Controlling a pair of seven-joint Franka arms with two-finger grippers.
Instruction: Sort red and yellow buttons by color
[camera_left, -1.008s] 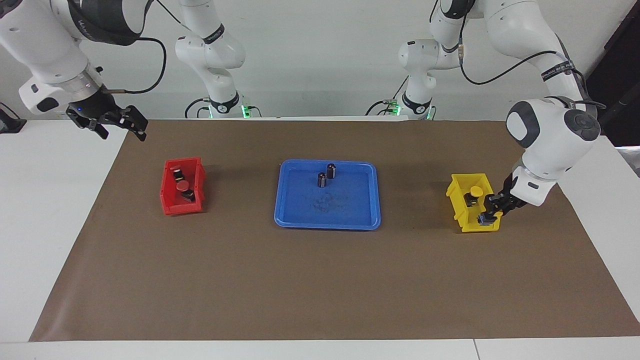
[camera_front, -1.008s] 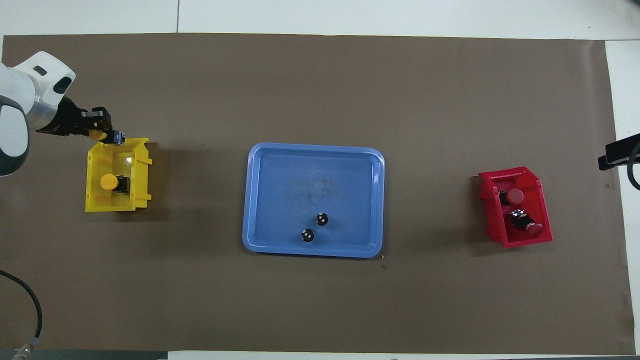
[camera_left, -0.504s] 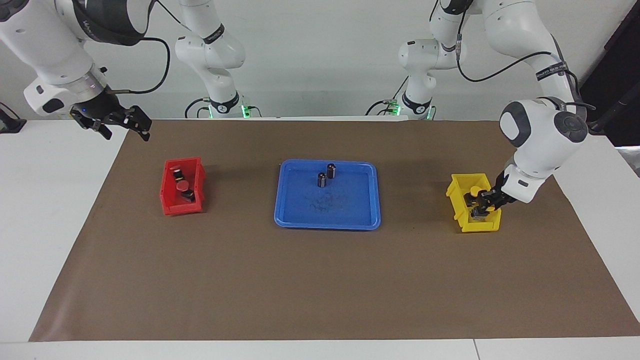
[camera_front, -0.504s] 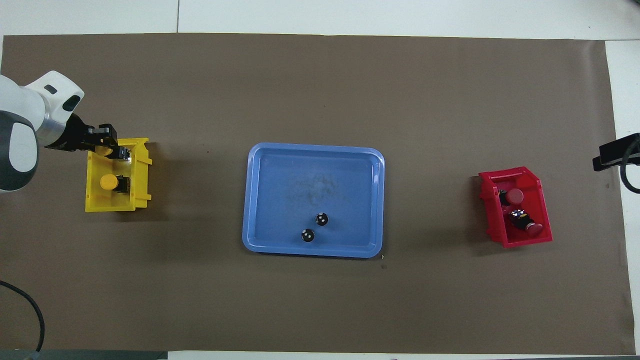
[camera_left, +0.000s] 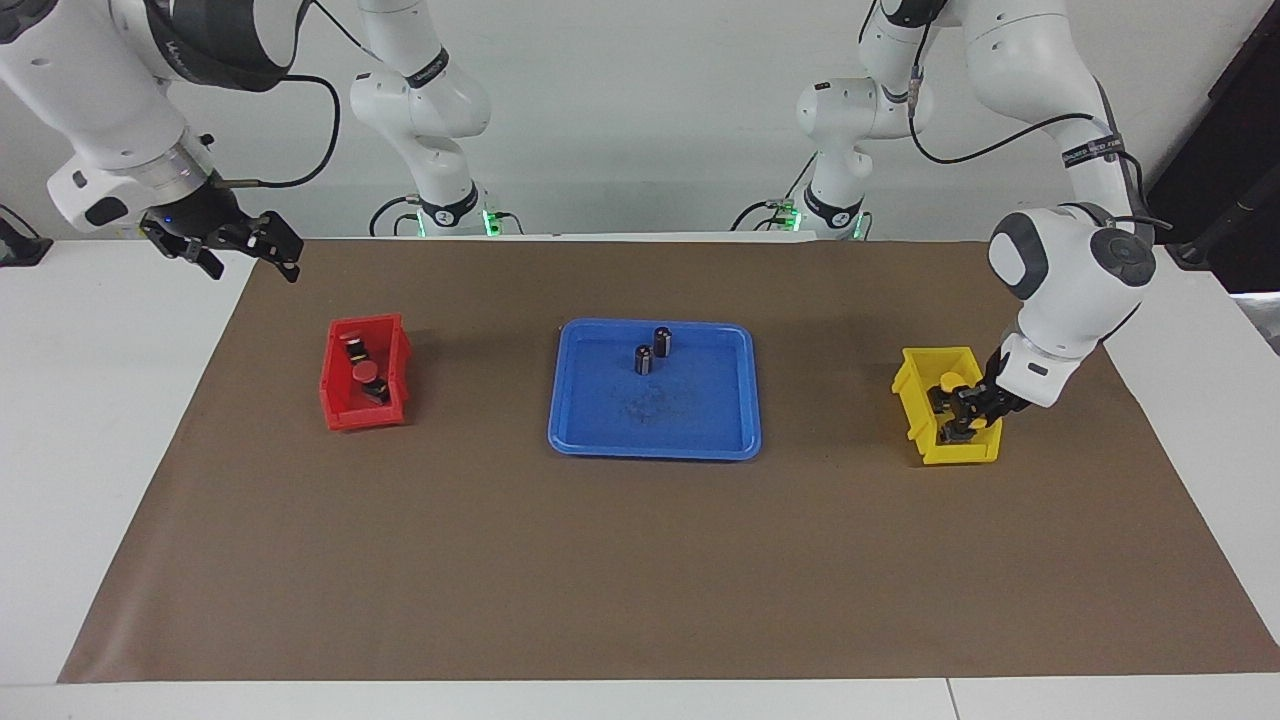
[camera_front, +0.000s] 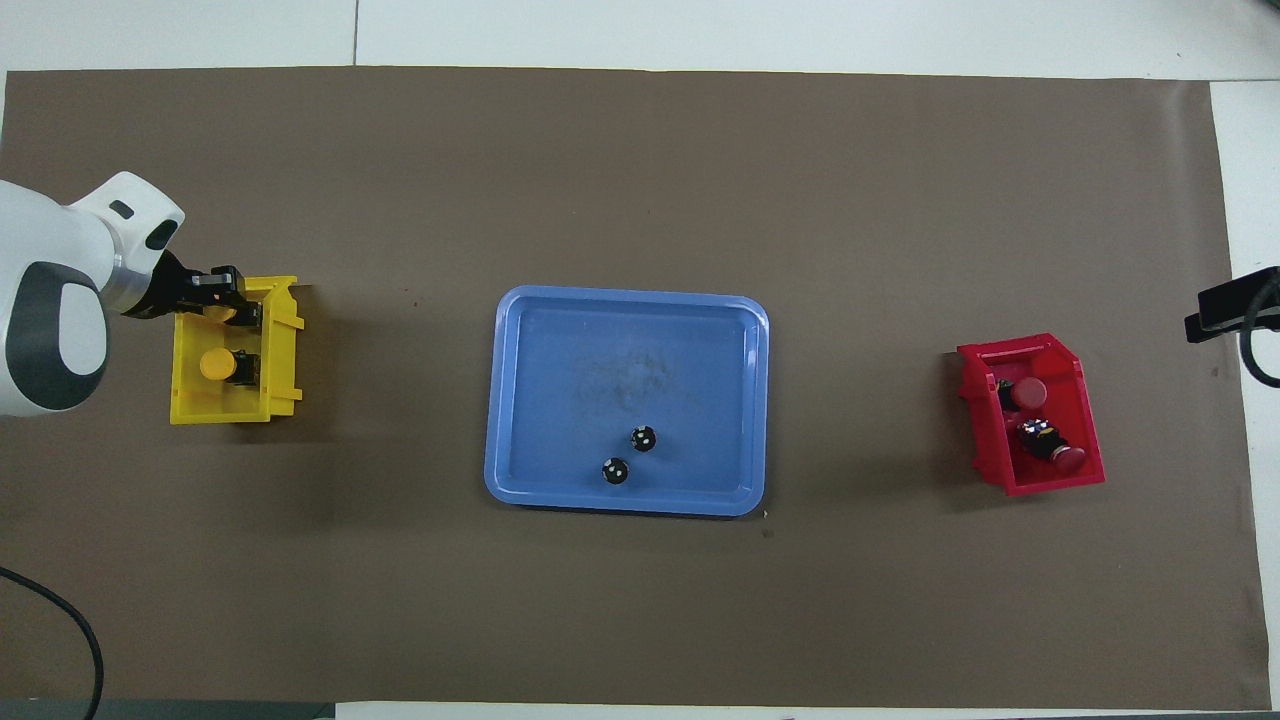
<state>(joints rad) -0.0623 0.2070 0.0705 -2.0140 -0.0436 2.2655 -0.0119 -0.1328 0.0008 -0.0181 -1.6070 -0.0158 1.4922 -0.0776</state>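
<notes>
In the facing view, the left gripper (camera_left: 965, 413) is dipping into the yellow bin (camera_left: 912, 400), pinching a yellow button (camera_left: 950, 425); another yellow button (camera_left: 950, 380) is lying nearer the robots. The right gripper (camera_left: 245, 240), fingers spread, is waiting over the table's edge. In the overhead view, two red buttons (camera_front: 1032, 392) (camera_front: 1068, 459) are sitting in the red bin (camera_front: 985, 440), and two dark cylinders (camera_front: 644, 438) are standing in the blue tray (camera_front: 520, 400).

- Blue tray (camera_left: 655, 440) (camera_front: 520, 400); two black cylinders (camera_left: 652, 351) (camera_front: 630, 453) in it.
- Red bin (camera_left: 340, 408) (camera_front: 985, 440): red-capped buttons (camera_left: 361, 366) (camera_front: 1045, 425).
- Yellow bin (camera_left: 912, 400) (camera_front: 285, 345): yellow-capped button (camera_left: 948, 381) (camera_front: 215, 364).
- Brown surface (camera_left: 600, 560) (camera_front: 640, 180).
</notes>
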